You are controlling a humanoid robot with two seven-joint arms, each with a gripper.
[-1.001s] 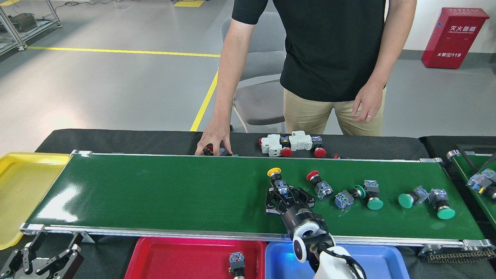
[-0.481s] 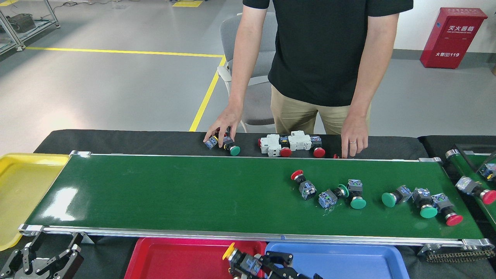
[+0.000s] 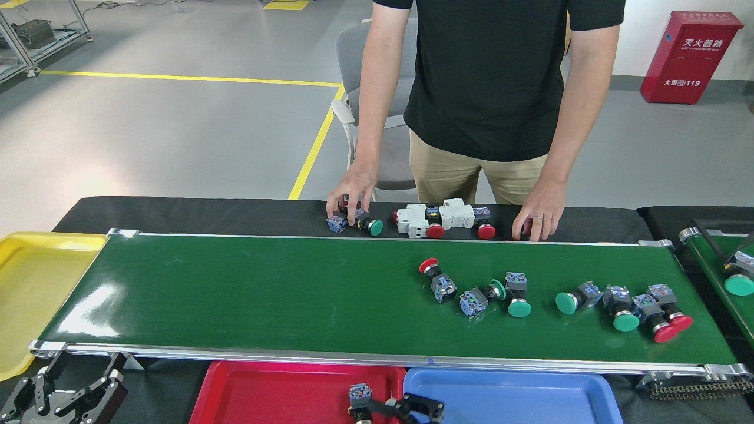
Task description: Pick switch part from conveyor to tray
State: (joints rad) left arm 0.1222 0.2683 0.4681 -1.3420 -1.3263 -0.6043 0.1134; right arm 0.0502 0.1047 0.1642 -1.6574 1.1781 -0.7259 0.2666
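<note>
Glossy green conveyor [image 3: 247, 294] carries red- and green-capped switch parts [image 3: 439, 281] lying tipped at its right; red tray [image 3: 265, 394] near.

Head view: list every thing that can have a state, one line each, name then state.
Conveyor: carrying seven push-button switches, all lying on their sides, bunched at its right half.
Red tray: holds one switch part at its right edge.
Blue tray: nothing visible in it.
Yellow tray: nothing visible in it.
Left claw: open, idle below the belt.
Right claw: low at the tray edge, opening unclear.
Person's hands: touching parts behind the belt.
</note>
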